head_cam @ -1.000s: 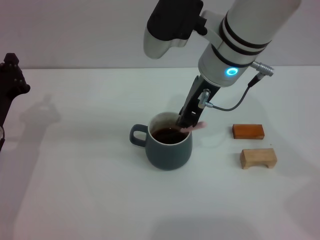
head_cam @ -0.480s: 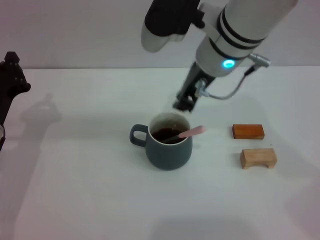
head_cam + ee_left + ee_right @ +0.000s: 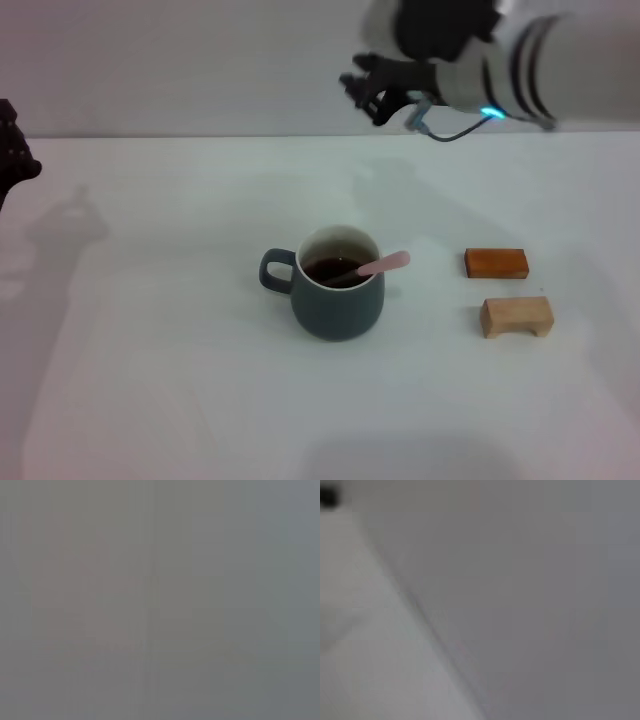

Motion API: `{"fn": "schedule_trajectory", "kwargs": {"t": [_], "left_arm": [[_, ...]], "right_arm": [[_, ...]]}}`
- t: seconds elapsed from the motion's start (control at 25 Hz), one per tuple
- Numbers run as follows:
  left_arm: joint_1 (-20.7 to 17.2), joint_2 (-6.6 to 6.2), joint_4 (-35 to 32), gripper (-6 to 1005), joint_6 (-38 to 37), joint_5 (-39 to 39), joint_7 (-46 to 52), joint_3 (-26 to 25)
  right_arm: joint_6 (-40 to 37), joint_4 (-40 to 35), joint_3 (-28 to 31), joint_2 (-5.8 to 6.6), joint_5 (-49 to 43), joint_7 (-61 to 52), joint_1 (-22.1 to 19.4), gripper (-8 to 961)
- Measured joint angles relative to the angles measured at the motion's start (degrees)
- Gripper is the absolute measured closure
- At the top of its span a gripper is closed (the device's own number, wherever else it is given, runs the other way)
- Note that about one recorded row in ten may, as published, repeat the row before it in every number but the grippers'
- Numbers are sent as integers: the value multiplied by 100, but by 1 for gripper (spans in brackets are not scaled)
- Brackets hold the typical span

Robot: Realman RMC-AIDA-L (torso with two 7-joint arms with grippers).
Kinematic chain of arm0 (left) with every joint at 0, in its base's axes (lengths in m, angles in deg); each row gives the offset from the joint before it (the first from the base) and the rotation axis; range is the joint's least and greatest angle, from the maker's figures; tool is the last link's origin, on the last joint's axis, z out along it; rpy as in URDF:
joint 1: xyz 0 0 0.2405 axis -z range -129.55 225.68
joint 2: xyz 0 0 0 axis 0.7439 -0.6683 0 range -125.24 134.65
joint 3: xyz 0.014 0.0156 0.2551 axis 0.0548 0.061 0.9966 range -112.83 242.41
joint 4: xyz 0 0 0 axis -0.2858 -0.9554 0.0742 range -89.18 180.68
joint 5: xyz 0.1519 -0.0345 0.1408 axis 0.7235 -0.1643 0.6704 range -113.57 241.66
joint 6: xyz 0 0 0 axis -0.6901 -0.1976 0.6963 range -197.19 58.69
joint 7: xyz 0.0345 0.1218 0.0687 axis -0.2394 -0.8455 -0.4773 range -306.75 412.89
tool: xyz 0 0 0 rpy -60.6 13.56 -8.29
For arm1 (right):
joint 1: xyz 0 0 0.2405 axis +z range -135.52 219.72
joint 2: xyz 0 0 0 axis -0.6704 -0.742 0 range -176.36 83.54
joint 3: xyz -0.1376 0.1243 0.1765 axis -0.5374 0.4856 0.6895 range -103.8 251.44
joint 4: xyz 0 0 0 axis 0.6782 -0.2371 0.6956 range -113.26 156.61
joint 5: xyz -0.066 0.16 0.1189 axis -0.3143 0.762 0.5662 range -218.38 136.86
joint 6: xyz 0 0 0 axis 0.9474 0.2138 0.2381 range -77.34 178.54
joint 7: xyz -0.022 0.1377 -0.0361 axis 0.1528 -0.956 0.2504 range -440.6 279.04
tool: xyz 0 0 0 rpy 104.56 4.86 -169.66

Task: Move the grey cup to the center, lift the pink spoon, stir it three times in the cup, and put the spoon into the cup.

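We see the grey cup (image 3: 338, 285) standing upright near the middle of the white worktop (image 3: 150, 380), its loop handle toward the robot's left. Dark liquid fills it, and the pink spoon (image 3: 372, 266) rests inside: the pale pink handle leans out over the rim on the robot's right, while the bowl end is sunk in the liquid and hidden from us.

The right gripper (image 3: 365, 92) hangs high above the far edge of the worktop, well apart from the cup and holding nothing. It is blurred, and we cannot tell whether its fingers are spread or closed. Of the left arm we see only a dark part (image 3: 12, 160) at the edge of the head view; its gripper is partly cut off from view.

To the robot's right of the cup lie an orange-brown block (image 3: 496, 263) and, just nearer to us, a pale wooden block (image 3: 516, 316), close together but apart.

The left wrist view shows only featureless grey blur.
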Motion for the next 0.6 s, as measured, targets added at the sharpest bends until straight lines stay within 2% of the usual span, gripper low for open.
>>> {"fn": "schedule_trajectory", "kwargs": {"t": [0.08, 0.12, 0.16, 0.2, 0.24, 0.36, 0.4, 0.44, 0.48, 0.52, 0.56, 0.6], "left_arm": [[-5, 0, -2, 1001, -1, 0, 0, -18], [-15, 0, -6, 1001, -2, -1, 0, -31], [-28, 0, -14, 1001, -6, 0, 22, -35], [-45, -1, -16, 1001, -42, 2, 151, -37], [-45, -1, -16, 1001, -42, 2, 151, -37], [-85, -6, -1, 1001, -135, 28, 400, -39], [-110, -6, 3, 1001, -185, 39, 436, -32], [-110, -6, 3, 1001, -185, 39, 436, -32], [-110, -6, 3, 1001, -185, 39, 436, -32], [-110, -6, 3, 1001, -185, 39, 436, -32], [-110, -6, 3, 1001, -185, 39, 436, -32], [-129, -1, 9, 1001, -225, 45, 413, 0]], "right_arm": [[-1042, 286, -273, 2, 179, -2, -708, 756], [-1042, 286, -273, 2, 179, -2, -708, 756], [-1559, 388, -424, 5, 238, 0, -1060, 756], [-2560, 510, -714, 9, 269, 16, -1719, 756], [-2560, 510, -714, 9, 269, 16, -1719, 756], [-4254, 426, -1124, 14, 254, 36, -2595, 756], [-5439, 179, -1304, 13, 352, -36, -3072, 756], [-5439, 179, -1304, 13, 352, -36, -3072, 756], [-6585, -241, -1428, 15, 497, -170, -3351, 757], [-6585, -241, -1428, 15, 497, -170, -3351, 757], [-7370, -608, -1520, 18, 542, -326, -3454, 757], [-8485, -1373, -1664, 24, 524, -734, -3472, 757]]}}
